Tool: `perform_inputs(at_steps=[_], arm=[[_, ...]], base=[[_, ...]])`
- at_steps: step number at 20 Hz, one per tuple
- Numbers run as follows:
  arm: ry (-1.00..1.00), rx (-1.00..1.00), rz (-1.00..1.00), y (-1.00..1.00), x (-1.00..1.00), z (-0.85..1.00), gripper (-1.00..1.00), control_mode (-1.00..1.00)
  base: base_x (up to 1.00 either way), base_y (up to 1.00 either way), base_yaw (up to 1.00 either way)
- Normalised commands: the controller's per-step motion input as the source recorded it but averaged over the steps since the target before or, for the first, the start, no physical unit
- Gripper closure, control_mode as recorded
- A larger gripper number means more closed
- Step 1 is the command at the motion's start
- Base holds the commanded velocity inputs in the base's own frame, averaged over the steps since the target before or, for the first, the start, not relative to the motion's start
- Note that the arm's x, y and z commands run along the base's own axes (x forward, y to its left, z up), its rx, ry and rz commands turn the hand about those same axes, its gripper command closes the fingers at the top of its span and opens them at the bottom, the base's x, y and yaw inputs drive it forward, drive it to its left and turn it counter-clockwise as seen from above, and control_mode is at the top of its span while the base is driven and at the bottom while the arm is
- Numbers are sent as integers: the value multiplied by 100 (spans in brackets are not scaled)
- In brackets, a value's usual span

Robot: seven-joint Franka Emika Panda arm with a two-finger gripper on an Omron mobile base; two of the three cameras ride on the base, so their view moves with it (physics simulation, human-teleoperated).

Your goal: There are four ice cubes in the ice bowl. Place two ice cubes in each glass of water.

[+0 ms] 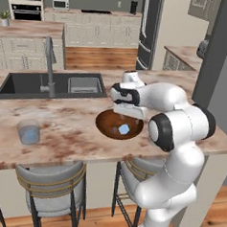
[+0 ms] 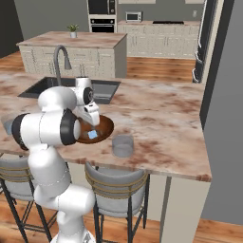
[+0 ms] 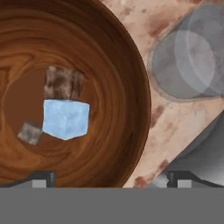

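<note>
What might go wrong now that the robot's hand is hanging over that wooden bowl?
The open hand hovers above the ice bowl, but the ice cube lies left of midway between the fingertips, so closing could nudge it aside rather than grip it. The cube is small and probably slippery, so it may pop free when lifted. One glass stands close beside the bowl's rim; a careless swing could knock it.

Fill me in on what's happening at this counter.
The robot arm has its gripper open, hovering just above the wooden ice bowl and holding nothing. One pale-blue ice cube is plainly visible in the bowl; whether more are left is hard to tell. One glass of water stands off to the bowl's left, the other glass close on its right.
</note>
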Motion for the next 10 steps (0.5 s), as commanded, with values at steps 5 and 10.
perform_inputs(at_steps=[5,10], arm=[[0,-3,0,0,17,-28,-100,-100],[0,-7,0,8,19,-28,-100,-100]], base=[[0,0,0],[0,0,0]])
